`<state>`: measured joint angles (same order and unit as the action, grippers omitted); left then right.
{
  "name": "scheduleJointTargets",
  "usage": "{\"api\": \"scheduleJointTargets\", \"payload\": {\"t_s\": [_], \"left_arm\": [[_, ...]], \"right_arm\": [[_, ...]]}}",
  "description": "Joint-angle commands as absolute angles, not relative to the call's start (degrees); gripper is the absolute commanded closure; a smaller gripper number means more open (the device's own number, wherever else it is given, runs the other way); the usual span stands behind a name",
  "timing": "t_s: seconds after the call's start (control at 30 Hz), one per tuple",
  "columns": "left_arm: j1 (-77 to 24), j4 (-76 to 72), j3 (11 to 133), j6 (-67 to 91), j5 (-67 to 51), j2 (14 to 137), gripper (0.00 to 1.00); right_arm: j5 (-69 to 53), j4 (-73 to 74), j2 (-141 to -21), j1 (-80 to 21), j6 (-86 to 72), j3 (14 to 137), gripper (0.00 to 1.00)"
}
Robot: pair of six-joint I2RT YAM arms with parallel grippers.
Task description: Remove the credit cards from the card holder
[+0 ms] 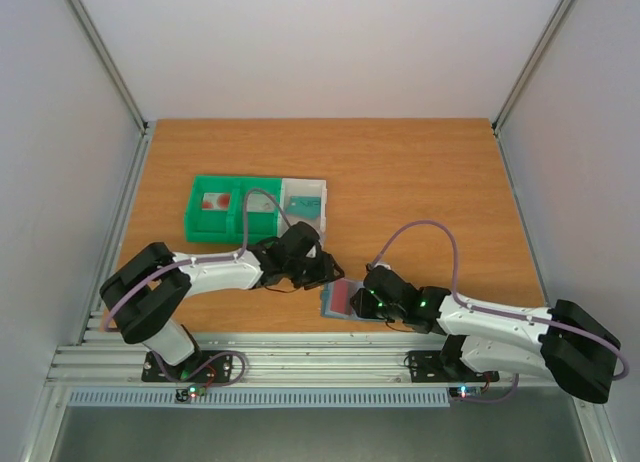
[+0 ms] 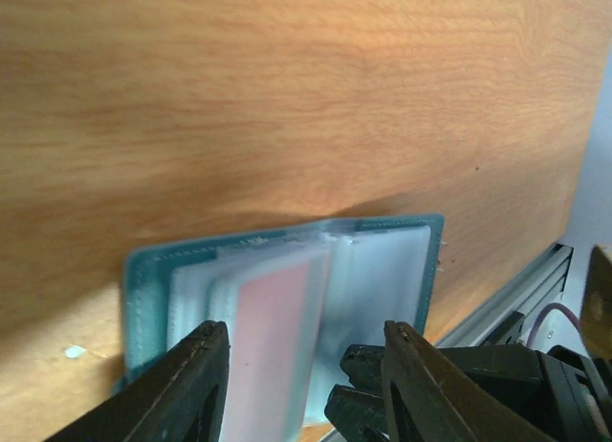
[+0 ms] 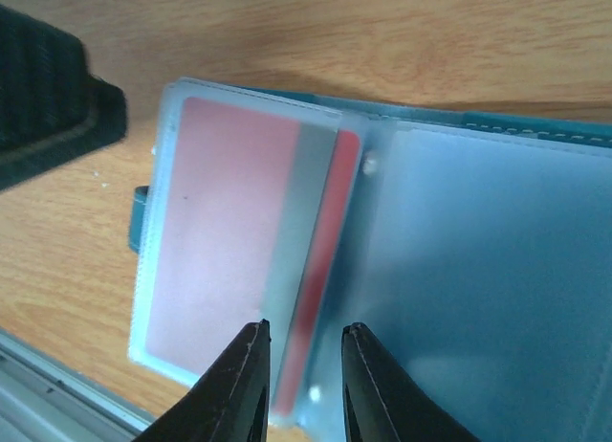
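**Top view.** The holder (image 1: 343, 300) lies open on the surface (image 1: 420, 172) by the near edge, between the two arms. I judge it sits there so both can reach it. The left fingers (image 1: 318, 272) hang just off its far left corner. The right fingers (image 1: 362, 302) sit over its right side. Behind are a green tray (image 1: 210, 229) and a white tray (image 1: 304, 183). A pale card (image 1: 215, 201) lies in the green one, probably the drop-off.

**Left wrist.** The left fingers (image 2: 196, 385) are released and wide apart, with nothing between them. The holder (image 2: 143, 270) is below, its clear sleeves fanned, with a red card (image 2: 273, 337) inside one. The right fingers (image 2: 368, 389) crowd the lower right, so there is little room for both.

**Right wrist.** The right fingers (image 3: 244, 385) stand nearly together, astride the red card's (image 3: 229, 232) spine-side edge. I cannot tell whether they pinch the card or the sleeve, or touch nothing. Frosted sleeve covers most of the card. The left arm (image 3: 48, 98) looms at the upper left.
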<state>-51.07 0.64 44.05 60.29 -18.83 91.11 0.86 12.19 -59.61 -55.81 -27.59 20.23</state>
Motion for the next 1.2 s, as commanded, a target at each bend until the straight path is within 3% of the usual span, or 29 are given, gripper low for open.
{"api": "scheduleJointTargets", "payload": {"t_s": [0.0, 0.4, 1.17], "left_arm": [[-49.68, -2.82, 42.99, 57.78, -20.83, 90.7, 0.54], [-49.07, -6.58, 43.97, 55.21, -23.99, 93.21, 0.48], [-48.98, -6.25, 44.65, 53.38, -22.39, 96.07, 0.47]], "right_arm": [[2.22, 7.06, -63.14, -55.44, -28.21, 19.27, 0.77], [2.42, 5.62, -65.02, -55.37, -28.65, 18.03, 0.78], [2.35, 5.93, -63.83, -55.4, -28.59, 17.23, 0.78]]}}
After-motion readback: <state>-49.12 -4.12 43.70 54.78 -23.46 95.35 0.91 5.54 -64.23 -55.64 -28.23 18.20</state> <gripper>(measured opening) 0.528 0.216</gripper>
